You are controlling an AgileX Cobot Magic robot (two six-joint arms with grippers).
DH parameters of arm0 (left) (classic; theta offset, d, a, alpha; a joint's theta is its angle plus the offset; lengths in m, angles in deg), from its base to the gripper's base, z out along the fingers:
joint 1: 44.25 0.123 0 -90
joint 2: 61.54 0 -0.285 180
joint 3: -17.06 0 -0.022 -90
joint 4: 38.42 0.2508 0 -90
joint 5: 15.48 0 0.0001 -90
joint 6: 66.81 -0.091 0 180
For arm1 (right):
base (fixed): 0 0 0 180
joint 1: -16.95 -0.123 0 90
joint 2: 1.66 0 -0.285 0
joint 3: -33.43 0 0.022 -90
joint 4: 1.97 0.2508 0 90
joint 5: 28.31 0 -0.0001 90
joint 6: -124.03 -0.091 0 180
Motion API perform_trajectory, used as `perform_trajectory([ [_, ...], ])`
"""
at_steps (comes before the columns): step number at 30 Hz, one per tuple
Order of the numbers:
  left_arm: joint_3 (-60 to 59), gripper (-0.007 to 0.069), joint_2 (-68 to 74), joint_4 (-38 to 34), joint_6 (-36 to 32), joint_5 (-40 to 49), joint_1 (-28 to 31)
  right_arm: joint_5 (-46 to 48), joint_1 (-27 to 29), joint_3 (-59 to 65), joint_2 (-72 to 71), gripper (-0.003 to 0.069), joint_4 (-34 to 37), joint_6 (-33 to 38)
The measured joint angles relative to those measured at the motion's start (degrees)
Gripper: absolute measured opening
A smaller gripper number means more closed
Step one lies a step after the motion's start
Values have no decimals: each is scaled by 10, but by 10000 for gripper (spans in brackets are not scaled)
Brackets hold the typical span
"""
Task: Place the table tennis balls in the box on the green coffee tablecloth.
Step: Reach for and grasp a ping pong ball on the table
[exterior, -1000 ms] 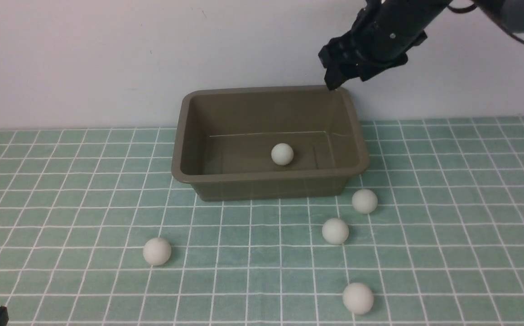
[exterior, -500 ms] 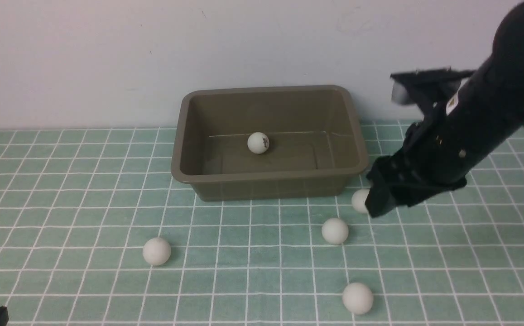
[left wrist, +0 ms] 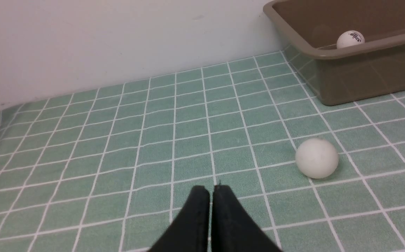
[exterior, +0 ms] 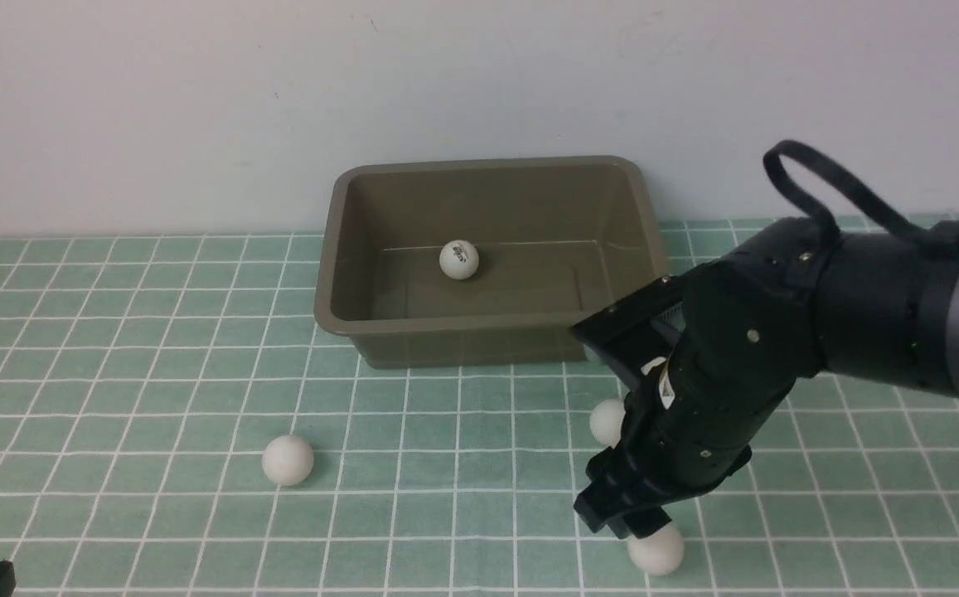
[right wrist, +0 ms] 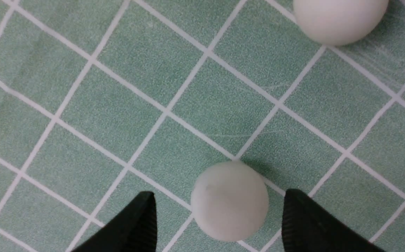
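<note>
We note: right gripper [right wrist: 220, 196] jaws wide, astride the front ball [right wrist: 229, 201], not touching, ball closer to one finger. Left gripper [left wrist: 211, 190] pinched closed, well apart.

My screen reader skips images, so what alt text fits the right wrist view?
The right gripper hangs open, jaws flanking a white table tennis ball on the green checked tablecloth. A second ball lies nearby, untouched.
</note>
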Motion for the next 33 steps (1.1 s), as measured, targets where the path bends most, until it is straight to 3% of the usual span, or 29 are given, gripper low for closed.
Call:
perform_trajectory([
  [33, 0, -4, 0, 0, 0, 0, 0, 8, -2, 0, 52, 441, -10, -8],
])
